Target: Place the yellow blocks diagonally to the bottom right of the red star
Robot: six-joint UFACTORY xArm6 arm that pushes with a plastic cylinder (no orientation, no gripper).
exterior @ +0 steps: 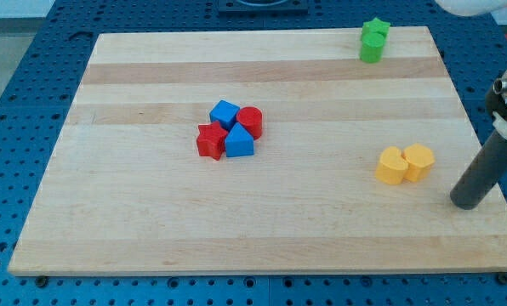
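Two yellow blocks sit touching at the view's right: a rounded one (392, 166) and a hexagon-like one (419, 161) to its right. The red star (209, 141) lies near the board's middle, packed against a blue cube (225, 113), a red cylinder (250, 121) and a blue block with a pointed top (240, 142). My tip (467, 202) rests on the board to the right of and slightly below the yellow blocks, a short gap away from them.
Two green blocks (373, 40) stand together at the board's top right edge. The wooden board (151, 221) lies on a blue perforated table. The rod slants up to the view's right edge.
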